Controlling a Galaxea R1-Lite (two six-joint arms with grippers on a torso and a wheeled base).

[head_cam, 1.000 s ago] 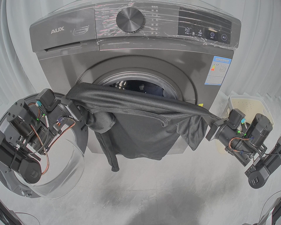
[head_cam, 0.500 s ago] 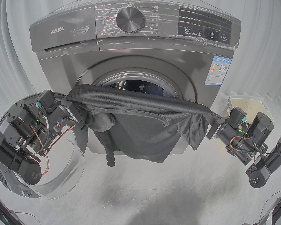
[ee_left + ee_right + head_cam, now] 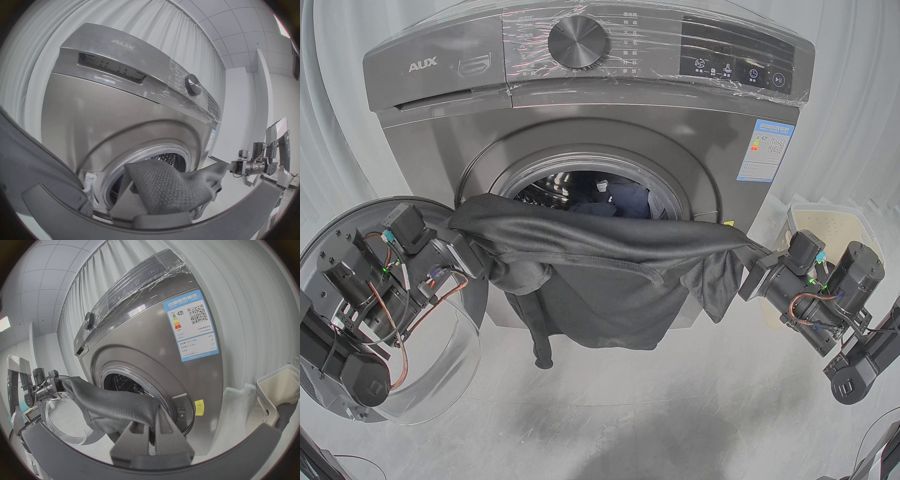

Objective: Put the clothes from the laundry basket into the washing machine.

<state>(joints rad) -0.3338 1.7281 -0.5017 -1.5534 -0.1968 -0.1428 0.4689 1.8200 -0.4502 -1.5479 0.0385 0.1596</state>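
Left pincer (image 3: 464, 236): fingers closed on one end of the black garment (image 3: 594, 275); cloth bunched over the fingertips.
Right pincer (image 3: 747, 251): fingers clamped together on the opposite end of the garment; the right wrist view shows the fabric pinched between the two fingers (image 3: 165, 427).
Black garment: stretched in a near-level band between the two pincers, the rest hanging below them clear of the floor (image 3: 650, 406); one narrow part dangles lowest, nearer the left pincer.
Obstruction: the stretched band lies across the lower rim of the drum opening (image 3: 594, 184), just beyond both pincers; the upper part of the opening stays uncovered.
Drum contents: dark clothes (image 3: 625, 197) lie inside, beyond the band.
Door (image 3: 444, 350): swung fully open, its clear bowl under and behind the left pincer.
Washing machine (image 3: 581, 119): stands directly beyond both pincers, rising above them.
Laundry basket (image 3: 831, 228): pale, perforated, on the floor just outside the right pincer; a dark piece of cloth (image 3: 286, 415) shows inside.
Curtain (image 3: 850, 125): pale, behind the machine.
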